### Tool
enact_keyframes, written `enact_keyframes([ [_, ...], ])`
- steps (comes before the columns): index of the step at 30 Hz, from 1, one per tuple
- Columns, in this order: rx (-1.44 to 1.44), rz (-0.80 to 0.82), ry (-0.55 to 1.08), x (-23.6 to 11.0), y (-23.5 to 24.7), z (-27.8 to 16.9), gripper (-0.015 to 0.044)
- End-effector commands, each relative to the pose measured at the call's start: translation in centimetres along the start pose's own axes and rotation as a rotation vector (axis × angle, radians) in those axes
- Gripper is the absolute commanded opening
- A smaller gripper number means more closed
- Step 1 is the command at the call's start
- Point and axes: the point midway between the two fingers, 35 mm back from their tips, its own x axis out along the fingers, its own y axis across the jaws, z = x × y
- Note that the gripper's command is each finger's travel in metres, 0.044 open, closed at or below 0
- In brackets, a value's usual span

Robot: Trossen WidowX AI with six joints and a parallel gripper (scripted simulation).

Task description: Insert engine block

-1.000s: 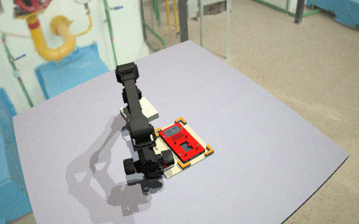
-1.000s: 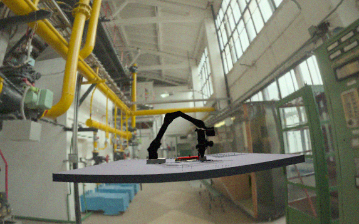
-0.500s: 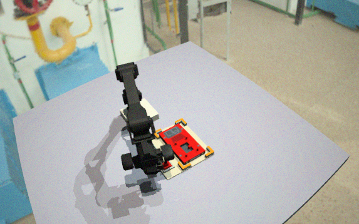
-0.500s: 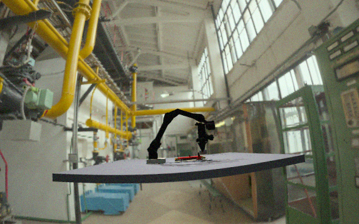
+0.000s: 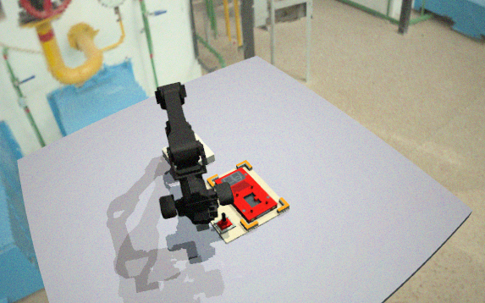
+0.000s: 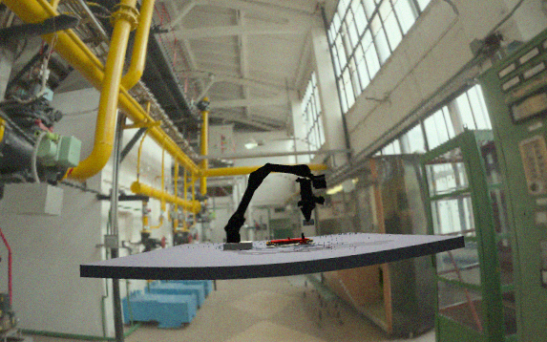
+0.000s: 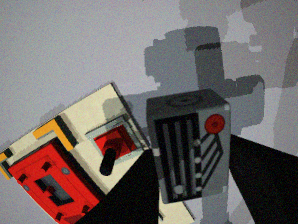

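The grey engine block (image 7: 210, 172) (image 6: 308, 223) has a dark striped face and a red disc. My gripper (image 7: 189, 150) (image 6: 307, 219) is shut on it and holds it upright above the table, beside the cream board. The red car body (image 5: 244, 210) (image 7: 80, 192) (image 6: 286, 241) lies flat on the board. Its opening (image 5: 251, 201) (image 7: 61, 194) is uncovered, with a small red rib at one edge. The block is off to the side of the opening, not over it. I cannot tell which way the block's slot side faces.
The cream board (image 5: 229, 236) (image 7: 95, 104) bears orange corner brackets (image 5: 283, 206) (image 7: 60, 131) around the car body. A red piece (image 5: 227, 224) (image 7: 128, 141) with an upright black knob (image 5: 223, 217) (image 7: 107, 162) sits in a grey-edged holder between block and car body. The arm's white base (image 5: 210, 157) stands behind.
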Motion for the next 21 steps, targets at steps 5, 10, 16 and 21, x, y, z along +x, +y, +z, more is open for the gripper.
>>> enact_keyframes([
  [5,0.004,-0.002,-0.007,-2.6,0.0,-0.4,0.0],
  [10,-0.003,-0.002,-0.007,-2.5,0.4,-0.4,0.0],
  [16,-0.033,-0.001,-0.007,-1.8,2.3,-0.8,0.0],
  [21,-0.058,0.001,-0.007,-1.2,3.8,-1.2,0.0],
])
